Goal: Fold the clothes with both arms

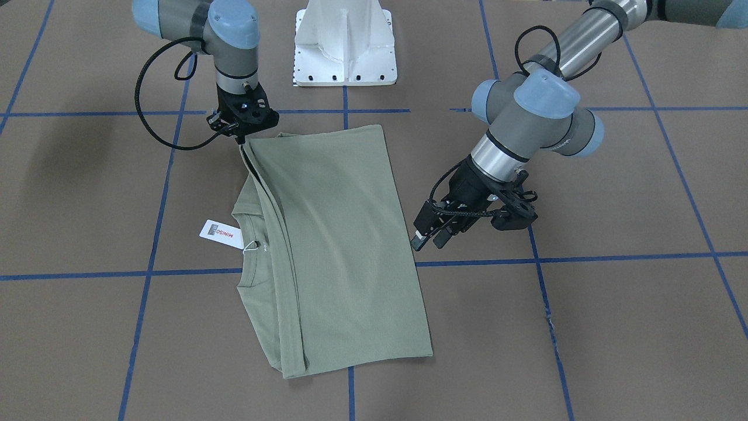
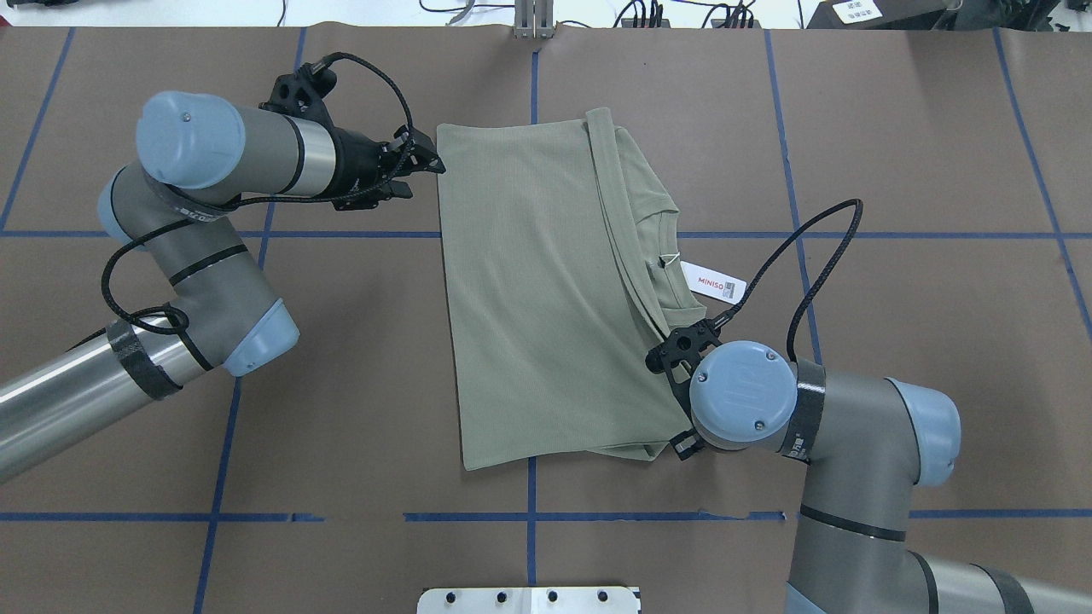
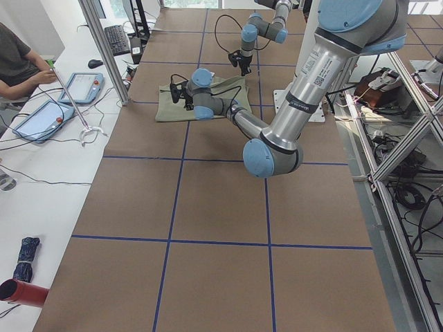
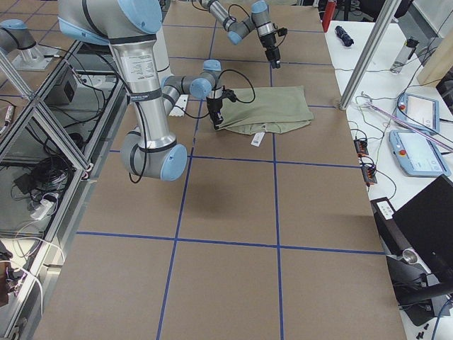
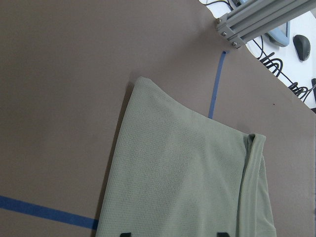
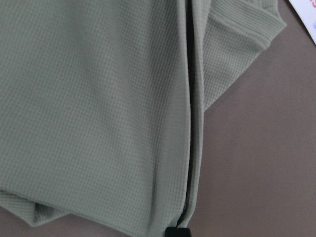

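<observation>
Olive-green long-sleeve knit shirt (image 1: 345, 234) is lying folded into a long rectangle on the brown paper-covered table (image 1: 584, 327), its white paper price tag (image 1: 221, 233) sticking out by the collar. The black two-finger right gripper (image 1: 239, 139) is pointing down at the fold's corner nearest the robot, jaws together and, as far as I can tell, pinching the shirt there. The black left gripper (image 1: 428, 240) is hovering near the opposite long edge, jaws apart, holding nothing.

- Brown table (image 1: 613, 327) gridded with blue tape (image 1: 584, 256)
- Folded olive-green shirt (image 1: 345, 245) lying flat on it, price tag (image 1: 221, 233) touching the surface
- White pedestal (image 1: 345, 44) near the shirt
</observation>
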`<state>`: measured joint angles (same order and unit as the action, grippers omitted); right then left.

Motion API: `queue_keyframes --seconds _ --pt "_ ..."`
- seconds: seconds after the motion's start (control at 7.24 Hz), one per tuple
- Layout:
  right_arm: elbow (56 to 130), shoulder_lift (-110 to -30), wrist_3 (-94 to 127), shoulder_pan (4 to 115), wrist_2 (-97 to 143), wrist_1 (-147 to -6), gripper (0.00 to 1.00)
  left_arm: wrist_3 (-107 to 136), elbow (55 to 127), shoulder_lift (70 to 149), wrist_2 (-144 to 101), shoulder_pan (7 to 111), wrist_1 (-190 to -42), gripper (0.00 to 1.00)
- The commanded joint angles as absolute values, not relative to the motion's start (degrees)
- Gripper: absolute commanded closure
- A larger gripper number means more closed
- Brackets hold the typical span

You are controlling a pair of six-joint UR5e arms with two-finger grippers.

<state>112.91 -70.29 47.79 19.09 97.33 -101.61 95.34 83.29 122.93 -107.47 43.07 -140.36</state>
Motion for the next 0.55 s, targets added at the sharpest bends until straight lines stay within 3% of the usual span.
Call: queue_keyframes --seconds 0.0,0.14,0.41 --pt "112.9 -70.4 51.6 18.6 97.5 -101.6 0.75 95.4 83.2 122.9 -107.4 43.1 -140.4 0.35" --pt "112.9 -70.4 51.6 18.6 97.8 -101.6 0.01 95.4 83.2 122.8 -107.4 43.1 -140.4 0.35" --pt "114.9 -70.6 51.3 19.2 98.1 -101.6 0.00 95.4 83.1 122.7 -107.4 43.1 -140.5 0.35"
